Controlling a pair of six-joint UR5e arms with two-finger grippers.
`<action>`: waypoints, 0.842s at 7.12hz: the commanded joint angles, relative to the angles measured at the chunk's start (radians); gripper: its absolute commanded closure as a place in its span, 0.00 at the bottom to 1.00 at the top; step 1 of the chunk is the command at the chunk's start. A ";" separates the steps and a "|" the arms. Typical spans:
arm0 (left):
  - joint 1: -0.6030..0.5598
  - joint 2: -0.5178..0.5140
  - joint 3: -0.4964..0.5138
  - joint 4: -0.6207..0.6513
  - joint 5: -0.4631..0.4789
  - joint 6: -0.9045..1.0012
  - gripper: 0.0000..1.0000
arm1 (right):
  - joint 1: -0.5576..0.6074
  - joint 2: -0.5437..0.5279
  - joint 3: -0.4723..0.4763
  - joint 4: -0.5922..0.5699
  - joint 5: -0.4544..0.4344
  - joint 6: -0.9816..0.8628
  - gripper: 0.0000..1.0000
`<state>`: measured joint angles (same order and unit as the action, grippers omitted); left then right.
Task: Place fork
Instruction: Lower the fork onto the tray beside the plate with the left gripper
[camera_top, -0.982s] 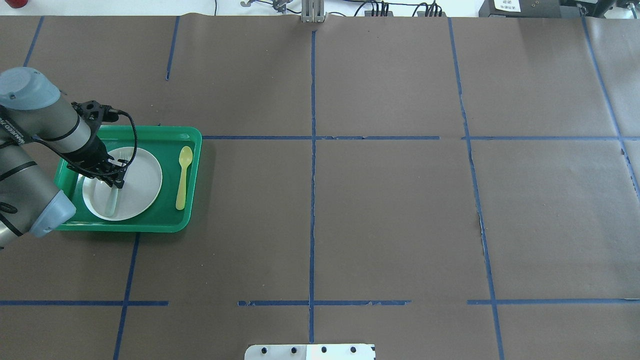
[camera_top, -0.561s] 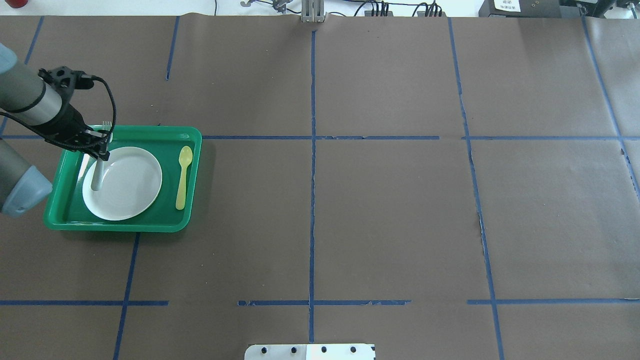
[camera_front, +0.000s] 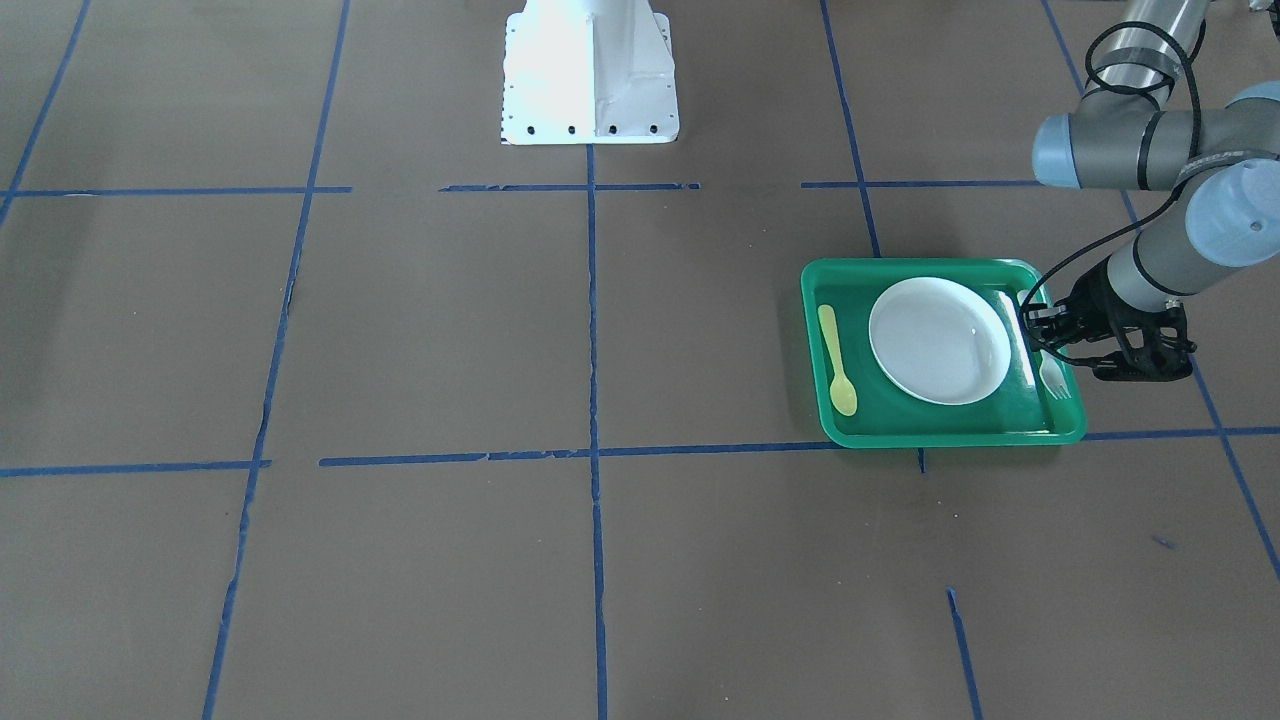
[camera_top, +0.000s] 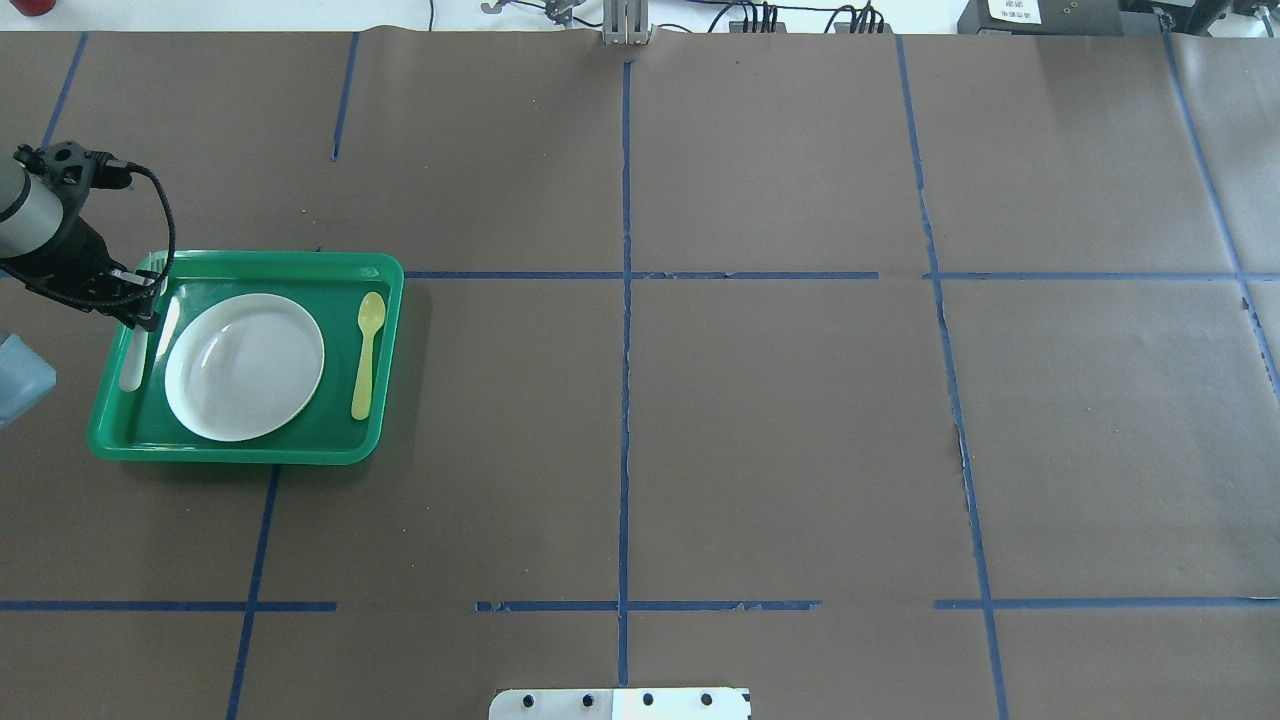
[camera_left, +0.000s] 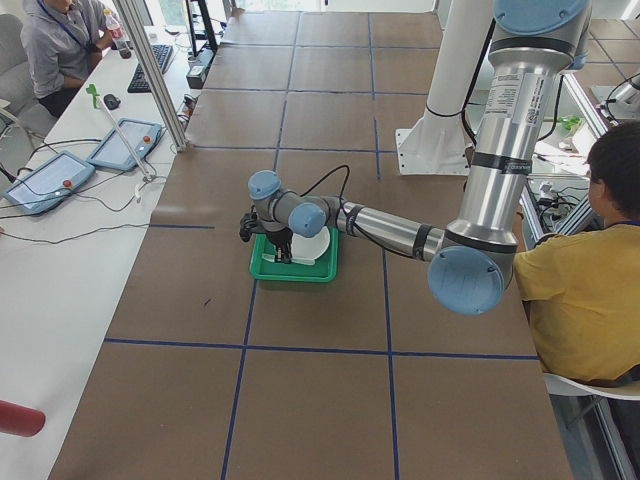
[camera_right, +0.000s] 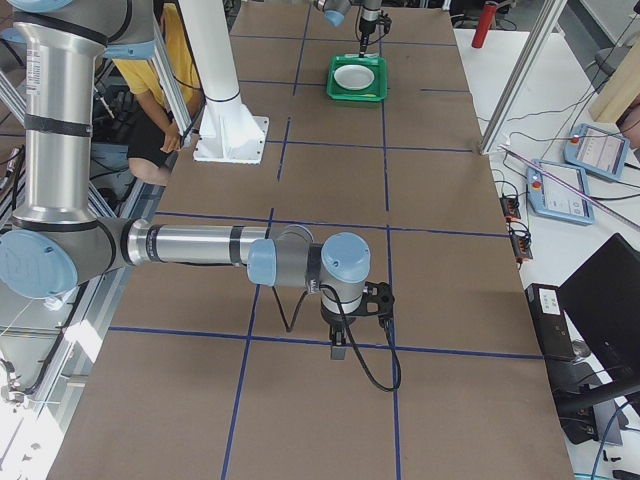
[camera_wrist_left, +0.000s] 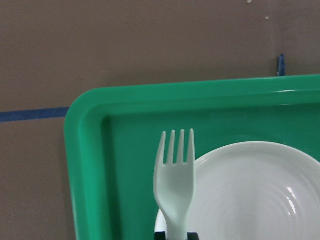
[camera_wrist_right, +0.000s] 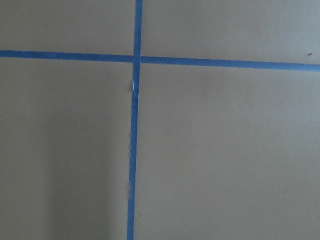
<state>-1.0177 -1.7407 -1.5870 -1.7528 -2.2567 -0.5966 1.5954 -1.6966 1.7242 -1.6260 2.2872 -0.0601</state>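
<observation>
The pale white fork (camera_top: 132, 365) is held in my left gripper (camera_top: 135, 303), which is shut on its middle. It hangs over the left strip of the green tray (camera_top: 250, 455), between the tray's rim and the white plate (camera_top: 245, 365). Its tines point away from the robot. The left wrist view shows the fork (camera_wrist_left: 175, 185) over the plate's edge (camera_wrist_left: 250, 200) and the tray (camera_wrist_left: 90, 150). In the front view, the fork's tines (camera_front: 1053, 378) sit beside the gripper (camera_front: 1045, 340). My right gripper (camera_right: 340, 350) hovers over bare table far away; I cannot tell its state.
A yellow spoon (camera_top: 367, 350) lies in the tray's right strip, next to the plate. The white robot base (camera_front: 590, 70) stands at the table's middle edge. Blue tape lines cross the brown table cover. A seated person (camera_left: 590, 270) is beside the robot.
My left gripper has carried the fork from over the plate to the left, and now holds it over the tray's left strip. Plate and spoon have not moved.
</observation>
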 joint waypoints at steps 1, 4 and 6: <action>0.004 -0.016 0.056 -0.005 -0.003 0.000 1.00 | 0.000 0.000 0.000 0.000 0.000 0.000 0.00; 0.005 -0.020 0.065 -0.005 -0.006 0.001 1.00 | 0.000 0.000 0.000 0.000 0.000 -0.001 0.00; 0.005 -0.020 0.070 -0.007 -0.007 0.008 0.33 | 0.000 0.000 0.000 0.000 0.000 0.000 0.00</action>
<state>-1.0127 -1.7606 -1.5193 -1.7590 -2.2636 -0.5925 1.5954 -1.6966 1.7242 -1.6260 2.2872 -0.0611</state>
